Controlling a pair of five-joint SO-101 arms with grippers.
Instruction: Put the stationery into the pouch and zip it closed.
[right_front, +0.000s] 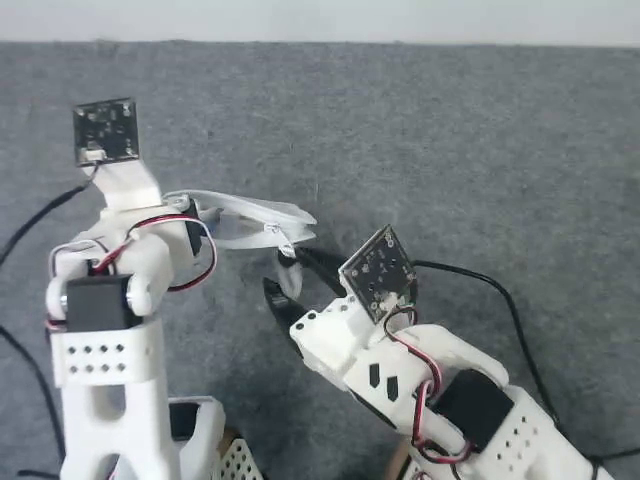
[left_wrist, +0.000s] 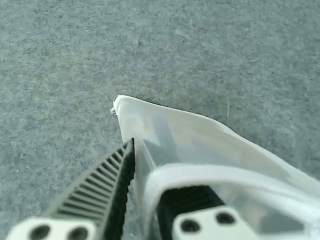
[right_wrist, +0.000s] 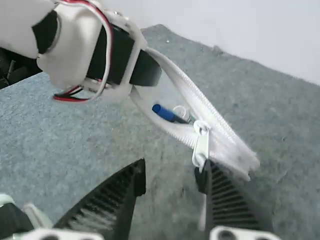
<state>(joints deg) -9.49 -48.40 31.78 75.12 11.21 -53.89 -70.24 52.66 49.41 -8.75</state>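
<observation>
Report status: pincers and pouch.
Left pincer shut on pouch. Right pincer open at zipper pull. Blue pen inside, zip partly open. Nothing in the way.

**Pouch contents mostly veiled, zip pull contact unclear**

In the right wrist view the open slot of the pouch (right_wrist: 227, 145) reveals part of a blue pen (right_wrist: 163, 112). The rest of it lies behind the milky wall, and a pale looped item beside it is too indistinct to name. The zip pull (right_wrist: 201, 145) hangs just beside one finger of the right gripper (right_wrist: 171, 169). That finger is blurred, so whether they touch cannot be told. Both fingers' bases are cut off by the frame edge.

In the left wrist view the left gripper (left_wrist: 147, 167) clamps the pouch wall, which runs out of frame. Shapes inside are vague shadows.

From above, the left arm (right_front: 140, 260) hides the gripped end of the pouch.
</observation>
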